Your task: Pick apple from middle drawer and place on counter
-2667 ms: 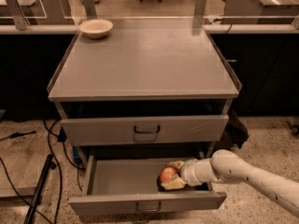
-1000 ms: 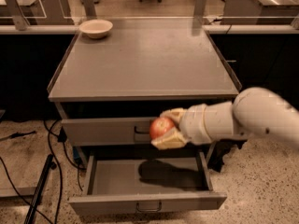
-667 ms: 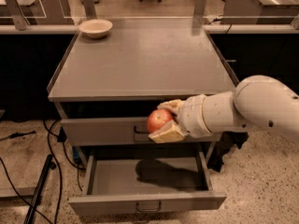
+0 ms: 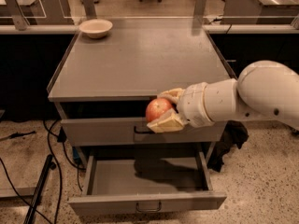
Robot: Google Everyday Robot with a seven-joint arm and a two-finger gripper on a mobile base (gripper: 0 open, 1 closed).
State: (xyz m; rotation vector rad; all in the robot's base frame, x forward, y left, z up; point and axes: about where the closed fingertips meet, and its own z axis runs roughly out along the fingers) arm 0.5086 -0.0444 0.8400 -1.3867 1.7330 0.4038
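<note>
One apple [image 4: 158,109], pinched between the two fingers [image 4: 164,123] of the gripper [image 4: 164,110].

The single red-orange apple hung in the air in front of the closed upper drawer [image 4: 103,130], just below the front edge of the table [image 4: 135,64] and above the open middle drawer [image 4: 187,200]. It was round, with no long axis to tell, and which way its stem pointed could not be made out. The gripper reached in from the right on one white arm [image 4: 243,97], one cream finger over the apple and one under it. Two drawers showed, each with one dark handle. One cream bowl [image 4: 96,28] sat at the table's far left corner.
</note>
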